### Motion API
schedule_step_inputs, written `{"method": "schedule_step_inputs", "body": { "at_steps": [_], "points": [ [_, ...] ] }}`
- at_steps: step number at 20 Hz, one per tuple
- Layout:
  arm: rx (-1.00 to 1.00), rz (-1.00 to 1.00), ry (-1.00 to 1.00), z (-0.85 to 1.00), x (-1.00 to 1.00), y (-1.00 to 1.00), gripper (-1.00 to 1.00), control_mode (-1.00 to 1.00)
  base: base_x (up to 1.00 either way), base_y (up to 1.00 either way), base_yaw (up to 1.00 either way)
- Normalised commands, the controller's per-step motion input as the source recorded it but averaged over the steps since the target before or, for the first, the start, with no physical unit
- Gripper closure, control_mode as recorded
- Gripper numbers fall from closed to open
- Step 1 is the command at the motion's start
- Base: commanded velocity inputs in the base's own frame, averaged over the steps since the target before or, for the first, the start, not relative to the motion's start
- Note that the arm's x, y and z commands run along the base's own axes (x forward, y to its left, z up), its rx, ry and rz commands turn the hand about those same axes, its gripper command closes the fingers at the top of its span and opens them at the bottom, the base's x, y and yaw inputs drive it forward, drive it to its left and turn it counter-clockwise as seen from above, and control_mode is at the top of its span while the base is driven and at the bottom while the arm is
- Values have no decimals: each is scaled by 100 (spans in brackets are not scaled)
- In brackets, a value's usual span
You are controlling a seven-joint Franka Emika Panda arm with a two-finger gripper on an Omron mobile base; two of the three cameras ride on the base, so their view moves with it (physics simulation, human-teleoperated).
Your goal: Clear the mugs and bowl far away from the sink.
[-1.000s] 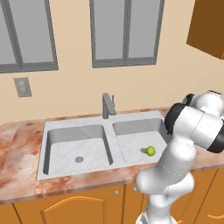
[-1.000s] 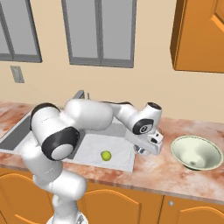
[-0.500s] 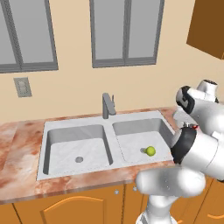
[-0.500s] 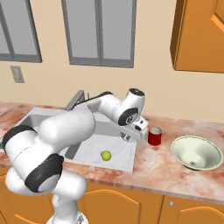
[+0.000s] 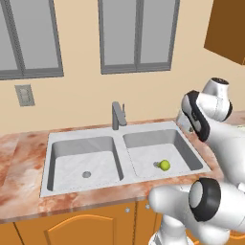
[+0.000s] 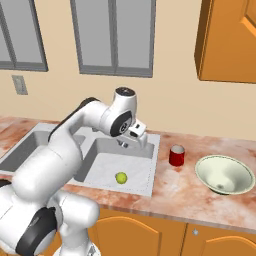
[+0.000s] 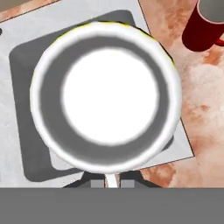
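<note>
The end effector hangs clenched on a white mug above the right basin of the sink, near its back rim, with the mug's handle between its fingers; in the hand view the held white mug blocks most of the basin below. Its height over the basin, rather than low at the tabletop, suggests it is in transit and not set for a grasp. The red mug stands upright on the tabletop just beside the sink's right edge, apart from the end effector, and its red wall shows at the top right of the hand view. The bowl sits further right on the tabletop, near the red mug but not touching it. Both are probably too close to the sink for the task, so neither looks cleared yet. A small yellow-green ball lies on the floor of the right basin, also seen from the left base view. Compared with half a second ago, the end effector has swung left, away from the red mug and further over the basin, while red mug, bowl and ball lie where they were.
</note>
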Motion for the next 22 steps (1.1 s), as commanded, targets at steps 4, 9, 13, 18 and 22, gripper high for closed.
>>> {"method": "schedule_step_inputs", "body": {
  "at_steps": [4,9,13,18,22],
  "points": [
    [-8,6,1,29,-12,75,100,-100,0,0,0],
    [-3,10,10,23,-5,54,100,-100,0,0,0],
    [0,9,15,17,-4,14,100,-100,0,0,0],
    [0,2,14,11,-7,10,100,-100,0,0,0],
    [0,0,8,3,-6,23,100,-100,0,0,0]
  ]
}}
